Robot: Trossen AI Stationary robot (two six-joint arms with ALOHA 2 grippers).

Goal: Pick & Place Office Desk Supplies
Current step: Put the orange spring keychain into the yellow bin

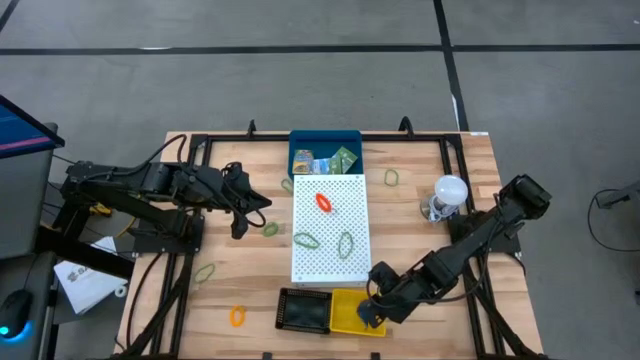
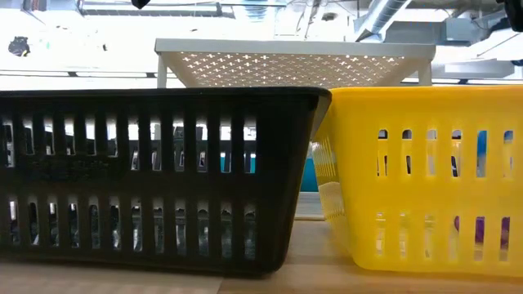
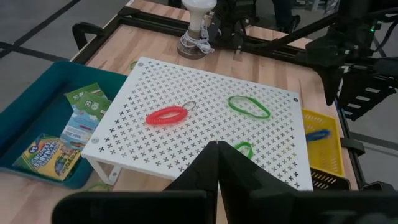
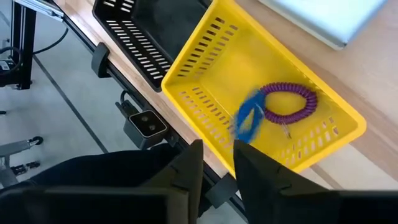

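My right gripper [image 4: 217,163] hangs over the yellow basket [image 1: 352,312] at the near edge of the worktop [image 1: 250,290], fingers parted narrowly, empty. Below, a blue band [image 4: 247,118] blurs above the purple coil [image 4: 287,102] in the basket. These loops look light, limp and rubbery; I would pinch 1 strand. My left gripper [image 1: 238,232] waits shut left of the stiff white perforated board [image 1: 330,250], which carries 1 red loop [image 3: 166,116] and green ones [image 3: 249,106].
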